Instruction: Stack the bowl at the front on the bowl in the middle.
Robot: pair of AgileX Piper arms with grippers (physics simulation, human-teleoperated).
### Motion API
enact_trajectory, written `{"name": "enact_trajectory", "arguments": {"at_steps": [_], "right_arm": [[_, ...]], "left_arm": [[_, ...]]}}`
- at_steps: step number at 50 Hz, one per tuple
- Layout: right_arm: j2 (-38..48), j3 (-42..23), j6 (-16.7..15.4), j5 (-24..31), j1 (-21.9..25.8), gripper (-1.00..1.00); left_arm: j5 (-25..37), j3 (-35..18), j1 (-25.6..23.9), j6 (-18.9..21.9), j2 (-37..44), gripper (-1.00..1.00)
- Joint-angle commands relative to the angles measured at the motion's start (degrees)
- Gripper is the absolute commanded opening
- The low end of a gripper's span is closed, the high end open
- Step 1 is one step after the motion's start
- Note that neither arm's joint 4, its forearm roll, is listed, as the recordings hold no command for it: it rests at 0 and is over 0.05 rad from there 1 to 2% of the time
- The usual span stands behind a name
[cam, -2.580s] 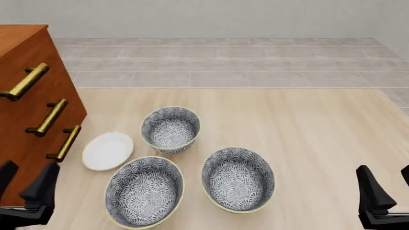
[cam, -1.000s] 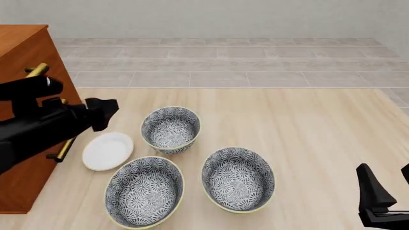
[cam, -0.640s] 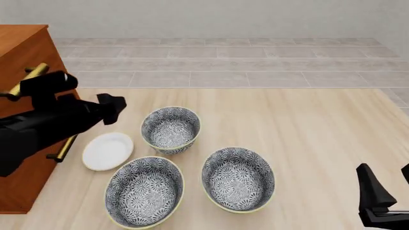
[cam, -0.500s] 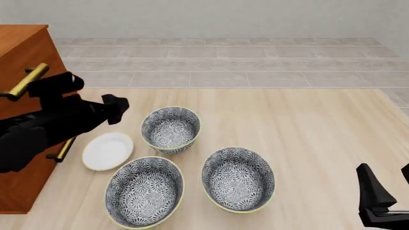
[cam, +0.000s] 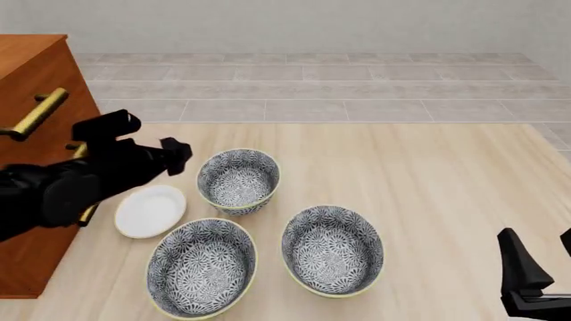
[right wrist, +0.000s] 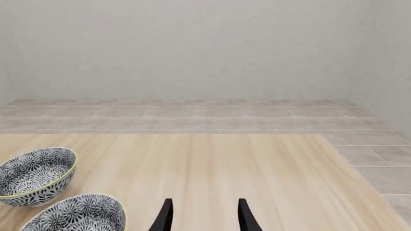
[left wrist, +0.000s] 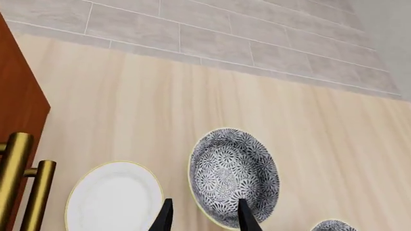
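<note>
Left gripper (cam: 178,155) has swung in from the desk's near-left corner, jaws parted and empty, now above the gap between the white plate (cam: 150,210) and the far bowl (cam: 238,179); right gripper (cam: 535,267) is parked, jaws apart. Risk: three identical bowls, one plate, so it may grab a nearer one instead of the bowl at the front (cam: 202,267). Bowl in the middle (cam: 332,249) sits just right, untouched.
</note>
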Motion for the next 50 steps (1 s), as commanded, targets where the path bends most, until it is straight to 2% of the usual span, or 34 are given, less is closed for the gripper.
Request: {"name": "enact_trajectory", "arguments": {"at_steps": [1, 34, 35, 50], "right_arm": [[-0.01, 0.0, 0.01, 0.01, 0.0, 1.0], [-0.01, 0.0, -0.01, 0.01, 0.0, 1.0], [-0.02, 0.0, 0.01, 0.01, 0.0, 1.0], [-0.01, 0.0, 0.0, 0.0, 0.01, 1.0]], "left_arm": [[-2.34, 0.04, -0.09, -0.7, 3.64, 1.0], [-4.89, -2.67, -0.71, -1.98, 11.98, 1.0], [-6.7, -1.73, -0.65, -2.08, 12.98, 1.0], [-6.75, -2.97, -0.83, -2.38, 14.92, 1.0]]}}
